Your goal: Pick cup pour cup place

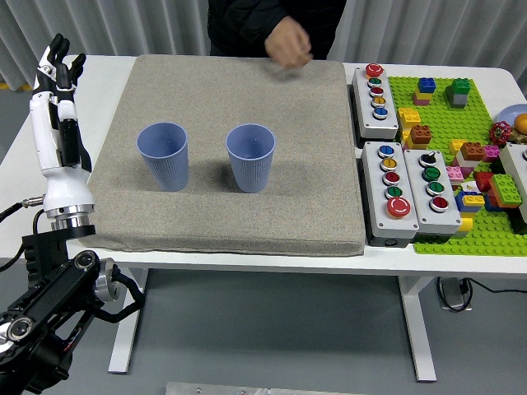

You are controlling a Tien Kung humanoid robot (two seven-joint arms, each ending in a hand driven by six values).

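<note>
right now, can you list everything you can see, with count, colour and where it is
cups: 2, blue, upright side by side on the mat, left, right
mat: 1, grey-beige, covering the table's middle
table: 1, white
button boxes: 3, grey, right of the mat, far, near pair
baseplate: 1, green, far right, with mixed-colour bricks
person's hand: 1, over the mat's far edge
left hand: 1, black fingers open, raised at the table's left edge

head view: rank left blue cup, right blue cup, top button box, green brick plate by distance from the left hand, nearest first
From the left hand:
1. Left blue cup, on the mat's left half.
2. Right blue cup, mid-mat.
3. Top button box, just past the mat's right edge.
4. Green brick plate, far right.
</note>
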